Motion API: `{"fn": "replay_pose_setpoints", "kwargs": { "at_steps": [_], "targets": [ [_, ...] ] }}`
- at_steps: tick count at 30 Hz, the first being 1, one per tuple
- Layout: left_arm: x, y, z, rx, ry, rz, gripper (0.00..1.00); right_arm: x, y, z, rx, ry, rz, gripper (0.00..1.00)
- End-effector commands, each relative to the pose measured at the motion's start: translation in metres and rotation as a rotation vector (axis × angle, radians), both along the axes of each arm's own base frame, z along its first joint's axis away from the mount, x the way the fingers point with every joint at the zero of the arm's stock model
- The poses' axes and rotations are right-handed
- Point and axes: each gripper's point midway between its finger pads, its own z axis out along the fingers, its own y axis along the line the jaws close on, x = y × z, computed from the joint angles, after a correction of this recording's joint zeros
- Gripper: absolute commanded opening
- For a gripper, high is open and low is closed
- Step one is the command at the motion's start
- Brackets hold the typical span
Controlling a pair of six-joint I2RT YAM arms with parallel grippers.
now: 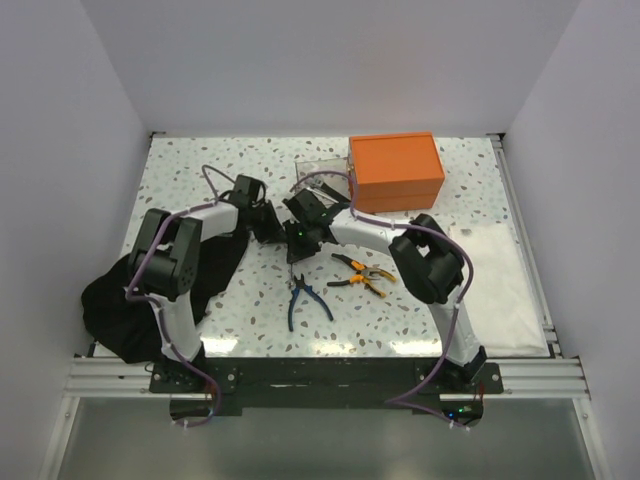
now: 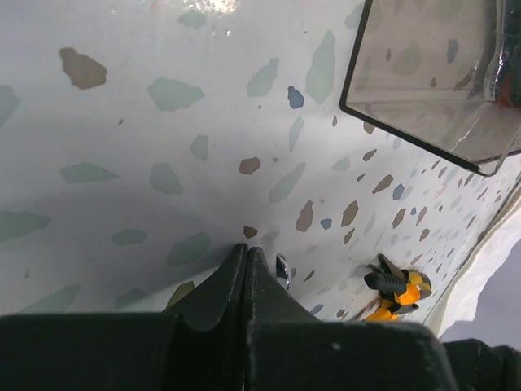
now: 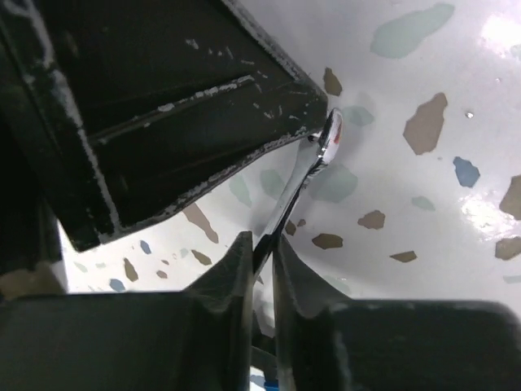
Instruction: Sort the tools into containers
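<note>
My right gripper (image 3: 262,240) is shut on the shaft of a silver spanner (image 3: 297,191). The spanner's head reaches up to the black body of my left gripper. My left gripper (image 2: 246,248) is shut with nothing between its jaws, and the spanner's end (image 2: 282,271) shows just beside its right finger. In the top view both grippers, left (image 1: 272,228) and right (image 1: 292,240), meet at mid-table, in front of the small clear box (image 1: 322,172) and the orange lidded box (image 1: 397,170). Blue-handled pliers (image 1: 305,300) and orange-and-black pliers (image 1: 365,275) lie on the table. The black bag (image 1: 140,290) slumps at the left.
A flat white sheet (image 1: 500,285) lies at the right of the table. The clear box (image 2: 440,90) shows at the upper right of the left wrist view, with the orange pliers (image 2: 399,289) lower right. White walls close in the table.
</note>
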Motion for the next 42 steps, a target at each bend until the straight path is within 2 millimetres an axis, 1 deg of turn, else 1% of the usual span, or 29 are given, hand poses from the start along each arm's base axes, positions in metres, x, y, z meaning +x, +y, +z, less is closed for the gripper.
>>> {"fn": "replay_pose_setpoints", "kwargs": {
  "at_steps": [1,2,3,4,5,6,7,8,9,11,12,14,16,18,20,21,22,23,24,27,28,32,34,35,37,38,39,40,42],
  "targets": [
    [-0.018,0.026,-0.010,0.059,0.068,0.036,0.08,0.001,-0.010,-0.009,-0.068,-0.008,-0.023,0.00],
    [-0.014,0.030,-0.004,0.058,0.051,0.042,0.18,0.003,-0.011,-0.003,-0.064,-0.023,-0.017,0.00],
    [-0.007,0.034,0.013,0.049,0.005,0.053,0.28,0.006,-0.011,0.005,-0.055,-0.043,-0.010,0.00],
    [-0.001,0.045,0.023,0.055,-0.014,0.081,0.40,0.011,-0.010,0.022,-0.030,-0.083,0.013,0.00],
    [0.005,0.054,0.032,0.077,-0.044,0.095,0.45,0.014,-0.008,0.036,-0.007,-0.111,0.024,0.00],
    [0.010,0.059,0.052,0.070,-0.101,0.103,0.48,0.018,-0.009,0.047,0.011,-0.135,0.031,0.00],
    [0.014,0.067,0.062,0.067,-0.136,0.121,0.52,0.024,-0.006,0.060,0.041,-0.172,0.052,0.00],
    [0.014,0.070,0.069,0.057,-0.160,0.123,0.53,0.023,-0.002,0.082,0.093,-0.196,0.075,0.00],
    [0.014,0.073,0.088,0.044,-0.214,0.132,0.53,0.029,-0.003,0.094,0.113,-0.221,0.074,0.00],
    [0.007,0.078,0.093,0.046,-0.267,0.127,0.55,0.040,-0.006,0.122,0.149,-0.292,0.070,0.00],
    [0.004,0.079,0.105,0.047,-0.322,0.116,0.55,0.050,-0.011,0.135,0.157,-0.326,0.053,0.00],
    [-0.001,0.087,0.107,0.083,-0.370,0.079,0.55,0.063,-0.019,0.150,0.147,-0.384,0.040,0.00],
    [0.001,0.093,0.119,0.094,-0.426,0.059,0.55,0.084,-0.032,0.167,0.120,-0.464,0.013,0.00],
    [0.002,0.093,0.127,0.090,-0.464,0.015,0.55,0.110,-0.050,0.171,0.080,-0.509,-0.034,0.00],
    [0.003,0.090,0.136,0.066,-0.503,-0.012,0.55,0.128,-0.061,0.172,0.062,-0.524,-0.066,0.00],
    [0.002,0.086,0.141,0.049,-0.523,-0.031,0.55,0.144,-0.069,0.182,0.070,-0.546,-0.093,0.00],
    [0.005,0.082,0.148,0.029,-0.565,-0.051,0.55,0.153,-0.072,0.171,0.040,-0.548,-0.085,0.00],
    [0.001,0.074,0.155,-0.011,-0.590,-0.090,0.54,0.160,-0.075,0.170,0.028,-0.560,-0.083,0.00],
    [0.001,0.072,0.155,-0.022,-0.604,-0.102,0.54,0.174,-0.079,0.167,-0.003,-0.587,-0.081,0.00],
    [0.001,0.069,0.154,-0.036,-0.616,-0.129,0.54,0.193,-0.086,0.167,-0.032,-0.618,-0.086,0.00],
    [0.003,0.068,0.154,-0.038,-0.626,-0.136,0.54,0.197,-0.085,0.158,-0.039,-0.614,-0.082,0.00],
    [0.013,0.064,0.144,-0.051,-0.602,-0.145,0.50,0.206,-0.079,0.153,-0.035,-0.630,-0.053,0.00],
    [0.021,0.060,0.147,-0.056,-0.603,-0.154,0.49,0.209,-0.077,0.152,-0.042,-0.658,-0.025,0.00],
    [0.025,0.059,0.140,-0.059,-0.583,-0.157,0.48,0.209,-0.077,0.146,-0.057,-0.658,-0.011,0.00],
    [0.033,0.053,0.145,-0.063,-0.595,-0.173,0.47,0.211,-0.076,0.142,-0.071,-0.670,0.014,0.00],
    [0.036,0.051,0.140,-0.064,-0.583,-0.178,0.47,0.213,-0.077,0.138,-0.095,-0.683,0.040,0.00],
    [0.039,0.045,0.144,-0.067,-0.595,-0.193,0.47,0.212,-0.076,0.137,-0.106,-0.689,0.072,0.07],
    [0.041,0.042,0.145,-0.069,-0.600,-0.204,0.47,0.213,-0.077,0.136,-0.117,-0.688,0.083,0.26],
    [0.045,0.033,0.142,-0.073,-0.595,-0.225,0.47,0.210,-0.079,0.147,-0.117,-0.698,0.086,0.40]
  ]
}}
